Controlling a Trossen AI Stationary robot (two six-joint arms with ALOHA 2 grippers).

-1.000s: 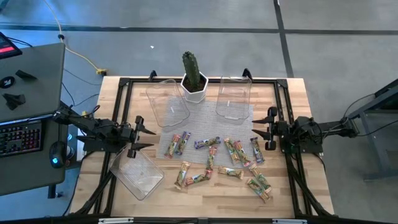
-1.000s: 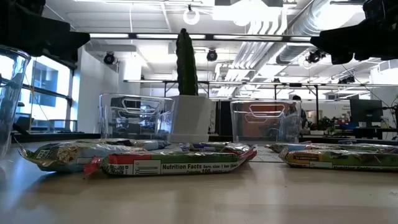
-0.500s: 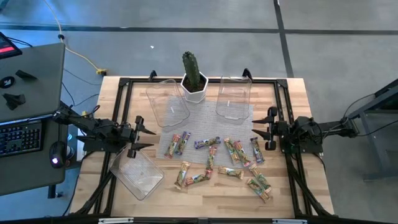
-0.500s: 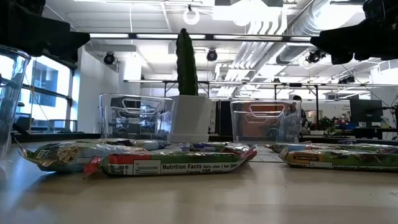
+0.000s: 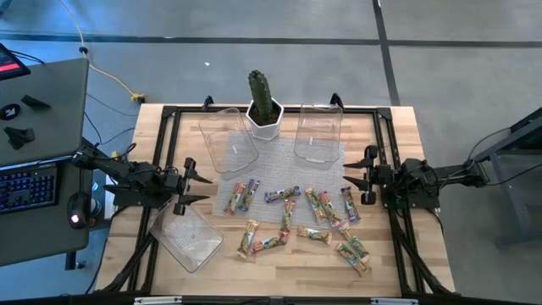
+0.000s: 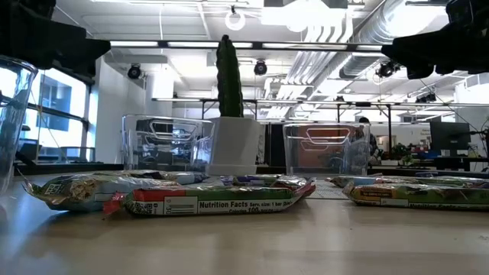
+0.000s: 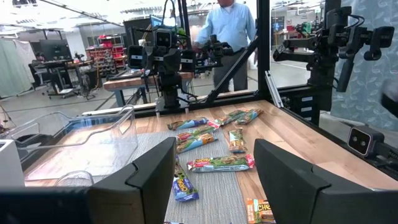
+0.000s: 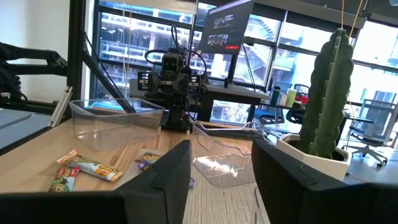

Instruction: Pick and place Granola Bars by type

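Nothing has moved since a second ago: the left gripper (image 5: pixel 196 188) and the right gripper (image 5: pixel 357 180) hang part open and empty at opposite table edges, with the Granola Bars (image 5: pixel 292 216) scattered between them on the wooden table (image 5: pixel 423 280) and its grey mat (image 5: pixel 271 161). Several bars overlap (notably near the right arm), so a pinch could lift two kinds together, or skid off a shiny wrapper. Three clear tubs (image 5: pixel 227 140) and a potted cactus (image 5: pixel 262 102) stand by, a person (image 7: pixel 227 31) in the workshop beyond.

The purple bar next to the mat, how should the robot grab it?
The purple bar lies flat and free of its neighbours. Best guess: come straight down and pinch its middle across the narrow width, probably with the right gripper, which is open nearby.
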